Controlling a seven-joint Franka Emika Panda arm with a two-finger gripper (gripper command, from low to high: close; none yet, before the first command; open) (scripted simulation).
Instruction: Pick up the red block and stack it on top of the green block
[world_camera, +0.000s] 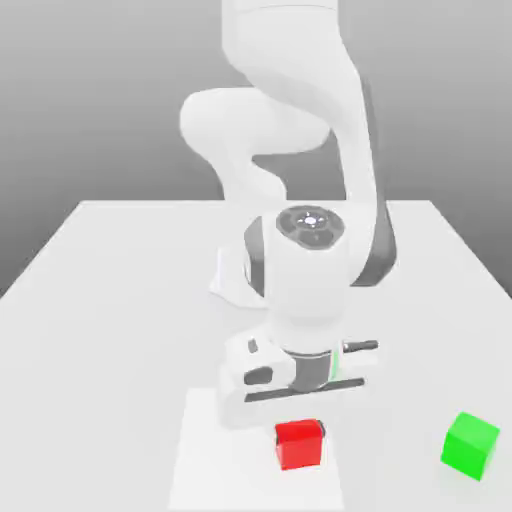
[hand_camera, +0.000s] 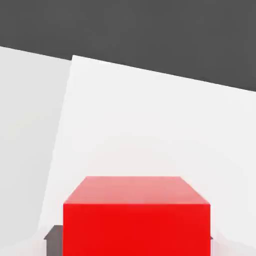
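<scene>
The white Franka arm (world_camera: 300, 130) rises from the far middle of the white table (world_camera: 120, 260), bends forward over it and turns its wrist straight down, so that the hand hangs vertically above the table's near edge. The two-finger gripper (world_camera: 300, 425) sits low over the small red cube (world_camera: 299, 444), which rests on a paler square patch of the table surface (world_camera: 200, 460) near the middle of the near edge. In the exterior view the white hand body stands directly behind and above the cube, and a dark fingertip (world_camera: 322, 429) shows just beside the cube's upper corner on the exterior view's right. In the hand view the red cube (hand_camera: 136, 220) lies close beneath the camera, with dark finger pads (hand_camera: 53, 235) visible at both of its lower sides; the fingers bracket the cube narrowly, but actual contact cannot be confirmed. The small green cube (world_camera: 470, 444) stands on the table close to the near corner on the exterior view's right, well apart from the red cube and from the gripper.
</scene>
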